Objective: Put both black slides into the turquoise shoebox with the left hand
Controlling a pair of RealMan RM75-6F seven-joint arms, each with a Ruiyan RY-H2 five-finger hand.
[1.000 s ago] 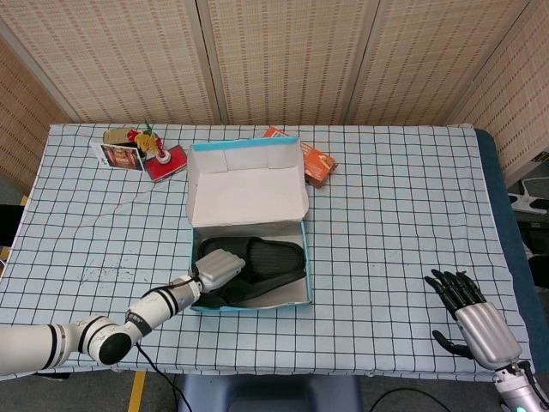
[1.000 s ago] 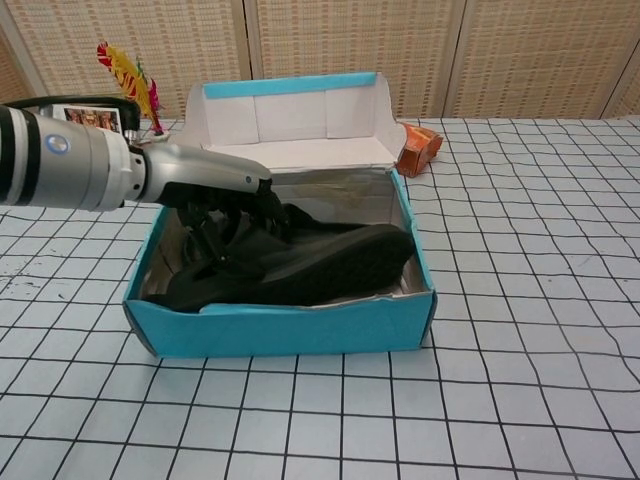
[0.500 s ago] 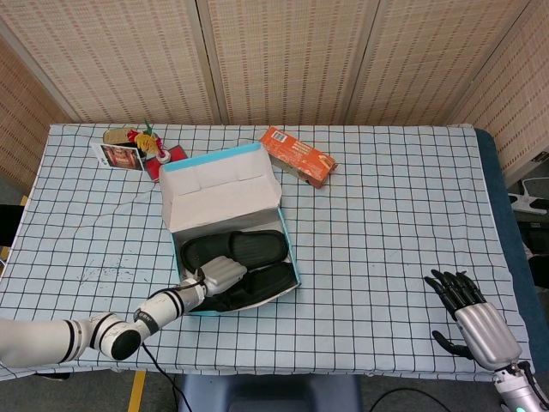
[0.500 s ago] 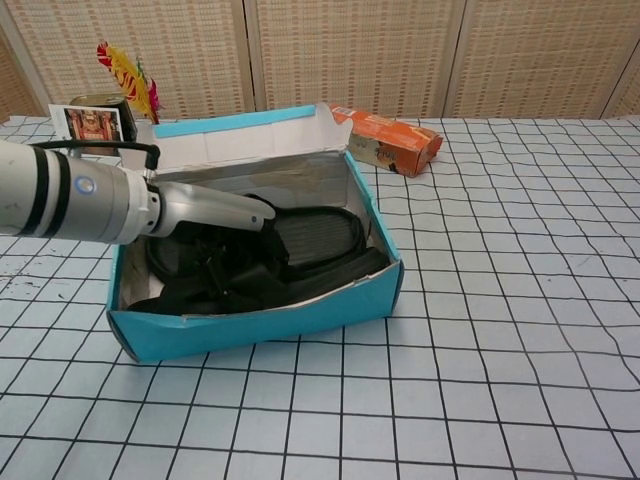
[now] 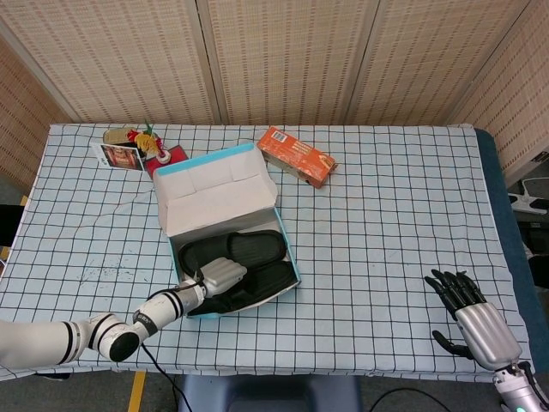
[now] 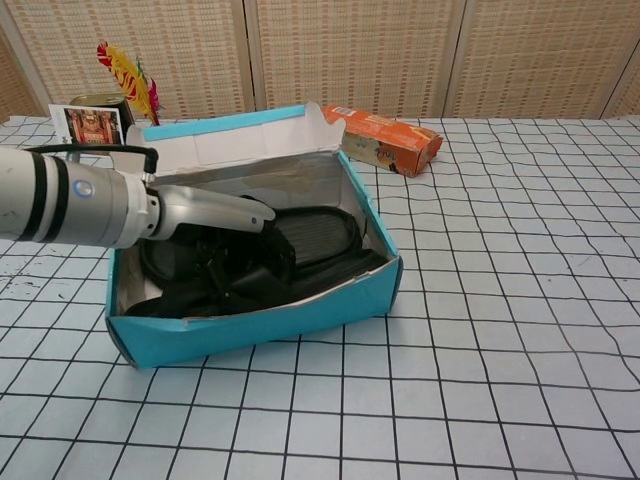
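two black slides (image 6: 300, 240) with ribbed rubber footbeds are being cradled inside the rectangular turquoise shoebox (image 6: 260, 320) on the checked cloth counter (image 5: 386, 215). the nearer slide is being gripped by the left hand (image 5: 220, 275). the right hand (image 5: 467, 313) is being held apart, fingers spread, nothing in it.

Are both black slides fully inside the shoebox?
Yes, both slides lie inside the turquoise shoebox; the left hand reaches in over them.

Two black slides (image 5: 233, 249) (image 5: 262, 283), one turquoise shoebox (image 6: 250, 328), one orange carton (image 5: 297, 155), two robot hands (image 5: 221, 274) (image 5: 470, 319).
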